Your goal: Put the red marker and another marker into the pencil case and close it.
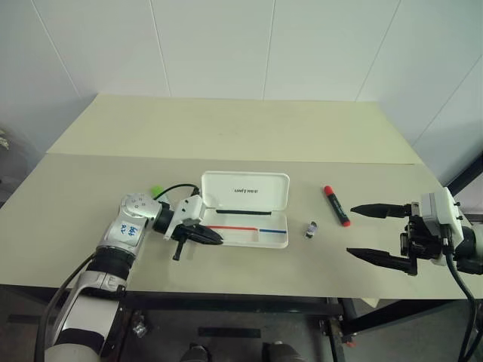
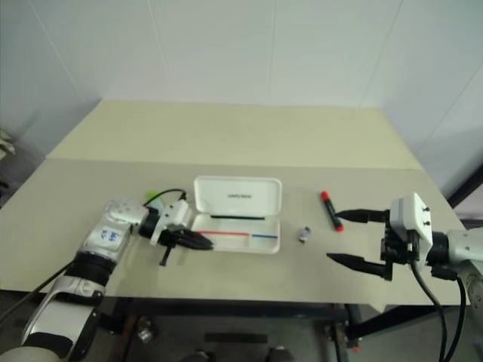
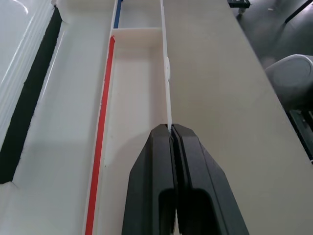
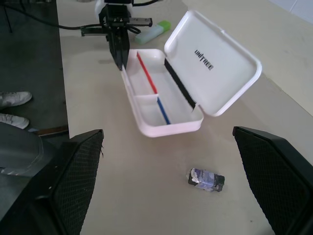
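Left claw (image 1: 212,238): one, clenched on the near side wall, tips at the near front corner of the one open flat white hard-plastic pencil case (image 1: 249,213) mid-desk (image 1: 226,128). Right claw (image 1: 366,231): one, released wide, level, pointing left. We count one red-and-black marker (image 1: 336,205) beyond it, one stubby light green marker (image 4: 152,31) largely hidden behind the left wrist, one small grey-black piece (image 1: 310,229) we cannot identify.
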